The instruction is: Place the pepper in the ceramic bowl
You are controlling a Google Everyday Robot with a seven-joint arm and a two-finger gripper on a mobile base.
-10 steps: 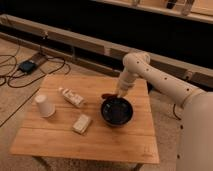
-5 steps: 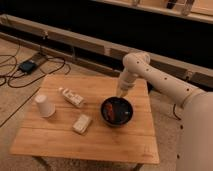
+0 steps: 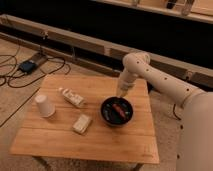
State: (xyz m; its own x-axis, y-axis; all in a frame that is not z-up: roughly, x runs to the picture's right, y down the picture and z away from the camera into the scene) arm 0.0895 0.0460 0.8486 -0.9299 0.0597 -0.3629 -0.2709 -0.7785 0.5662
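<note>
The black ceramic bowl (image 3: 117, 112) sits on the wooden table (image 3: 65, 135), right of centre. The small red-orange pepper (image 3: 118, 108) lies inside the bowl. My gripper (image 3: 120, 94) hangs just above the bowl's far rim, at the end of the white arm (image 3: 150, 75) that reaches in from the right. It is above and slightly behind the pepper, apart from it.
A white paper cup (image 3: 44, 105) stands upside down at the table's left. A pale wrapped tube-like packet (image 3: 71, 97) lies left of the bowl, and a small pale block (image 3: 82, 123) lies in front of it. Cables and a dark box (image 3: 29, 65) lie on the floor at the left.
The pepper has shifted inside the bowl. The gripper has stayed above the bowl's far rim.
</note>
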